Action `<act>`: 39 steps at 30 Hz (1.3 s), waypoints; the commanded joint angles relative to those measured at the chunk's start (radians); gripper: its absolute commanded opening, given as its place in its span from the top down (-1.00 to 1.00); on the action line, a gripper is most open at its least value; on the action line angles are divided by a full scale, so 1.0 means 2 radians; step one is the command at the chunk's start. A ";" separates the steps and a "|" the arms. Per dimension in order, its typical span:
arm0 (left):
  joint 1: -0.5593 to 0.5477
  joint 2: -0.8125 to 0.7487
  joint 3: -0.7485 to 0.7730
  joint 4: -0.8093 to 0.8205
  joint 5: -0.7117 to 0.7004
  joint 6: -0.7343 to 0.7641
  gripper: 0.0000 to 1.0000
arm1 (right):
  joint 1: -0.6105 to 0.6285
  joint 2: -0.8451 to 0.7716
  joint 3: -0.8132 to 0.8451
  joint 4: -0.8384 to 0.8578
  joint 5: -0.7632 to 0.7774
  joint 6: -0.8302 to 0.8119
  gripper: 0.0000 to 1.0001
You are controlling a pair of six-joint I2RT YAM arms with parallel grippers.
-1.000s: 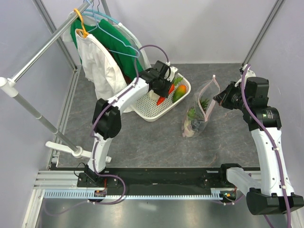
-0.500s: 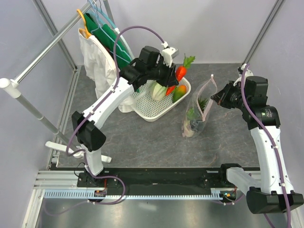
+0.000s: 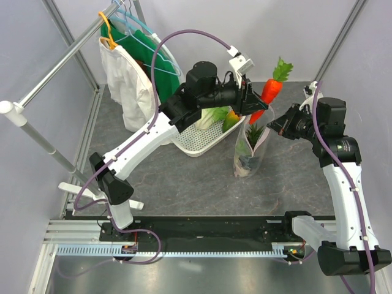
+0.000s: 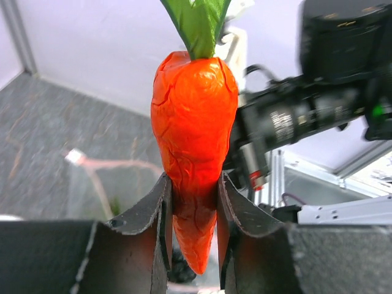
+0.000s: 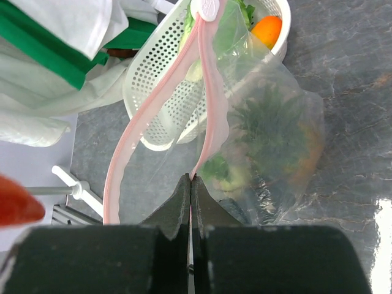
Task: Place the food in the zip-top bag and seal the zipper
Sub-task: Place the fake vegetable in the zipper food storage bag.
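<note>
A grey, stone-mottled table (image 3: 184, 184) is carrying everything here. The white lattice basket (image 3: 195, 146) is sitting flat on it, toward the far middle. The zip-top bag (image 3: 247, 164) is standing on its bottom just to the right of the basket (its lower end is slumping onto the surface, its pink-edged mouth standing well above it); whether bag and basket are touching cannot be told. A black rail (image 3: 202, 233) is running along the near edge, with the left arm's base (image 3: 119, 229) and the right arm's base (image 3: 309, 225) sitting on it. In the right wrist view, a pale glare is showing on the bare surface beside the bag.
</note>
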 commanded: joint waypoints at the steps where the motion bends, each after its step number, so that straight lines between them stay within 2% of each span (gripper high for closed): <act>1: -0.022 -0.001 -0.007 0.069 -0.022 -0.025 0.53 | -0.001 -0.008 0.010 0.026 -0.019 0.010 1.00; 7: -0.032 0.003 -0.064 0.071 -0.067 -0.041 0.42 | -0.001 -0.009 0.010 0.026 -0.024 0.013 1.00; 11: -0.033 -0.001 -0.101 0.080 -0.068 -0.038 0.35 | -0.001 -0.008 0.012 0.027 -0.027 0.014 1.00; 16: -0.033 -0.004 -0.110 0.078 -0.073 -0.035 0.32 | -0.001 -0.009 0.011 0.027 -0.027 0.015 1.00; 25: -0.033 -0.062 -0.146 0.023 -0.058 -0.025 -0.19 | -0.001 -0.010 0.011 0.027 -0.020 0.007 1.00; 28: -0.032 -0.068 -0.132 -0.018 -0.055 -0.025 -0.26 | -0.001 -0.010 0.011 0.028 -0.018 0.007 1.00; 31: -0.032 -0.080 -0.127 -0.038 -0.054 -0.015 -0.44 | -0.001 -0.011 0.011 0.026 -0.016 0.003 1.00; 32: -0.029 -0.085 -0.126 -0.041 -0.058 -0.014 -0.55 | -0.001 -0.012 0.011 0.026 -0.016 0.003 1.00; 34: -0.022 -0.092 -0.119 -0.046 -0.062 -0.005 -0.58 | -0.001 -0.014 0.011 0.026 -0.013 -0.001 1.00; 36: -0.003 -0.090 -0.105 -0.059 -0.064 0.001 -0.73 | 0.000 -0.016 0.011 0.025 -0.010 -0.003 1.00; 39: 0.033 -0.081 -0.092 -0.075 -0.064 0.016 -0.75 | -0.001 -0.015 0.013 0.024 -0.010 -0.004 1.00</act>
